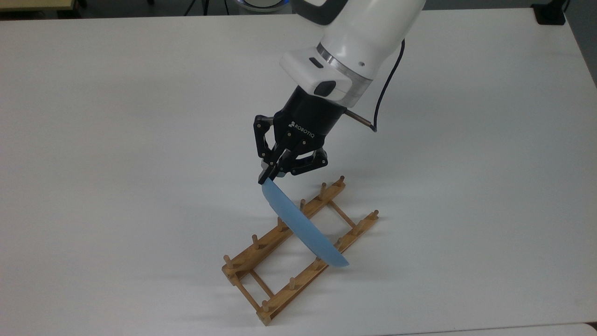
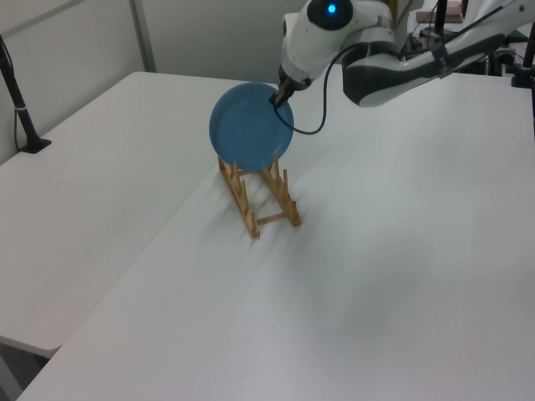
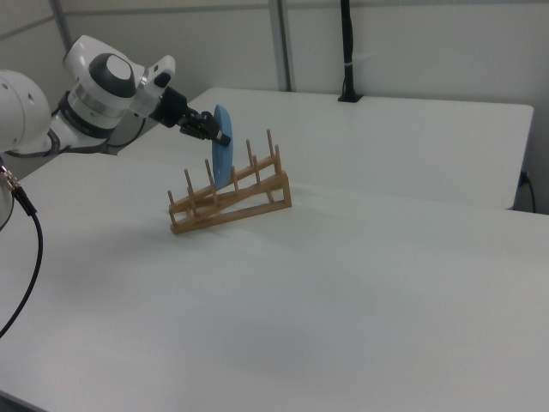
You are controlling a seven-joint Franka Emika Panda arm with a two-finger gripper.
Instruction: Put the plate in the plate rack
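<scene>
- The claw (image 1: 269, 176), mid-frame in the top view, pinches the plate (image 1: 303, 227) by its upper rim.
- The plate hangs edge-on, low between the plate rack's (image 1: 261, 249) pegs near frame centre.
- Risk: a misaligned edge strikes a peg, shoving the light rack across the tabletop (image 1: 116, 140).
- The thin rim grip may let the plate swing.

A wide white bench (image 1: 116, 140) carries the scene. The plate rack (image 1: 298, 252) lies directly on it, toward the near edge in the top view, its two pegged rails running diagonally from the top view's lower left to upper right. In the left view, a dark post (image 2: 17, 100) stands on a neighbouring bench surface at the left view's far left.
</scene>
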